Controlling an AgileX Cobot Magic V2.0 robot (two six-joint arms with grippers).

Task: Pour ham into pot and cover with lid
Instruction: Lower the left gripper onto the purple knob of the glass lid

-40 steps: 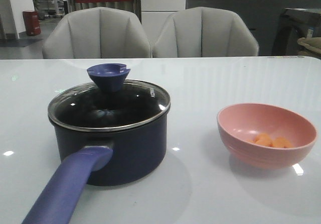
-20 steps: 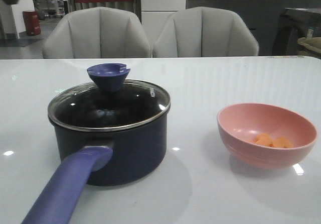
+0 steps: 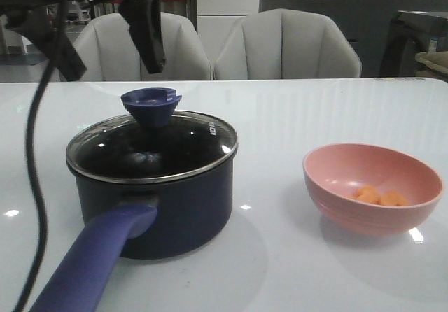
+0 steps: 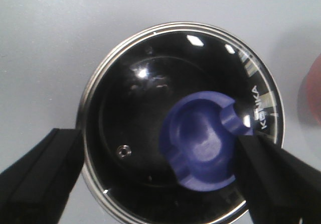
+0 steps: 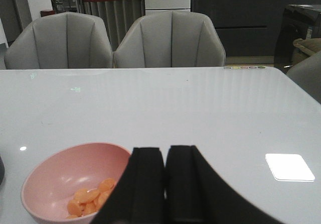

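Sitting lidded at left-centre of the frame, pot [image 3: 157, 193] points its handle [image 3: 94, 259] toward the lower left corner, left gripper [image 3: 105, 36] spread wide above the lid [image 3: 150, 147], right gripper [image 5: 165, 176] clenched.

A glossy white table [image 3: 294, 116] carries the lidded pot [image 3: 175, 207] and pink bowl [image 3: 371, 207].

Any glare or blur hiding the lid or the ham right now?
Front view: small glare spots on the lid, ham soft but visible, left pincer dark and backlit. Left wrist view: highlights on the glass, knob clear, fingers blurred. Right wrist view: ham sharp, window glare on the table.
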